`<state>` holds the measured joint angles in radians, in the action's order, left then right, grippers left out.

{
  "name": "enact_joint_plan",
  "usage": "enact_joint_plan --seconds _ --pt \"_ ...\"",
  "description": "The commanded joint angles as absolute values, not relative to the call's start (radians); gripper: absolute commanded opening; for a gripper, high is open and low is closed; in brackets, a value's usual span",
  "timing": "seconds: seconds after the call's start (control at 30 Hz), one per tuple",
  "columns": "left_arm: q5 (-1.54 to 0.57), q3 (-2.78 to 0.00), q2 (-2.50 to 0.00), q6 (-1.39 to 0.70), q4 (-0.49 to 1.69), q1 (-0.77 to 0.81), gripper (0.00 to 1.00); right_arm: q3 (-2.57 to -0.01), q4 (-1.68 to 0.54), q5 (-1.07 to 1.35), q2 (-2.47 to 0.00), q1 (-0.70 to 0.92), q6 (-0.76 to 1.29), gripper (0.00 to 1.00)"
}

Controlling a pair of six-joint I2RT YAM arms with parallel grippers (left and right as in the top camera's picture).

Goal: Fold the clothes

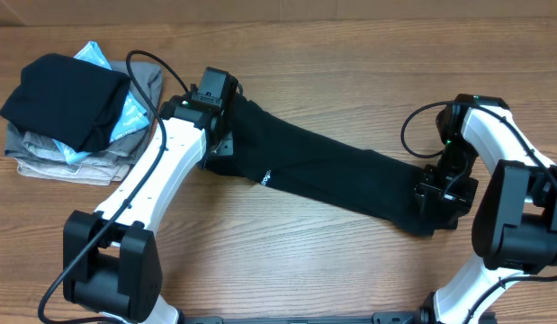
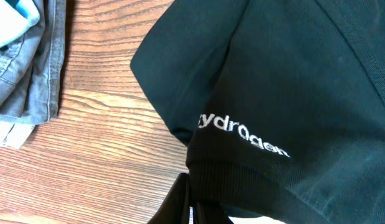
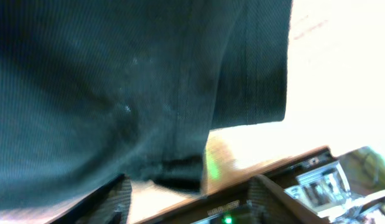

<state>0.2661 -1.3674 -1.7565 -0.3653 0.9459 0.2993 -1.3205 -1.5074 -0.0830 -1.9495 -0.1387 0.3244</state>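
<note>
T-shirt (image 1: 332,171) drawn out as one long black band over the table (image 1: 287,261), between my two grippers.
Long axis runs from far left, at my left gripper (image 1: 224,144), to near right, at my right gripper (image 1: 437,196); overhead, my wrists cover both ends. Like the overhead view, the left wrist view shows the white lettering (image 2: 242,134) and the grey folded garments (image 2: 37,62) beside the shirt. My fingers there are black on black, probably pinched on a fold. Right wrist view: cloth fills much of the frame, fingers (image 3: 114,202) well apart, background washed out.
</note>
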Motion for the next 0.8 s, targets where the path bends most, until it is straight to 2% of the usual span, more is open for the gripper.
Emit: enact_joint_plan --seconds 0.0,0.13,0.17,0.23,0.27,0.53,0.77 --pt "0.268 -1.361 -1.75 -0.382 0.937 0.295 0.07 -1.349 -1.508 -0.075 -1.922 -0.148 0.31 0.68" --pt "0.268 -1.361 -1.75 -0.382 0.937 0.295 0.09 -1.42 -1.499 0.029 -1.922 -0.18 0.236 0.61" --pt "0.268 -1.361 -1.75 -0.382 0.937 0.295 0.09 -1.428 -1.491 0.036 -1.922 -0.193 0.232 0.56" --pt "0.268 -1.361 -1.75 -0.382 0.937 0.295 0.11 -1.427 -1.467 0.038 -1.922 -0.223 0.234 0.39" --pt "0.268 -1.361 -1.75 -0.382 0.937 0.295 0.11 -1.422 -1.455 0.049 -1.923 -0.239 0.235 0.36" --pt "0.268 -1.361 -1.75 -0.382 0.936 0.295 0.13 -1.346 -1.39 0.107 -1.923 -0.364 0.231 0.35" --pt "0.219 -1.361 -1.75 -0.382 0.894 0.295 0.16 -1.265 -1.245 0.168 -1.923 -0.402 0.204 0.34"
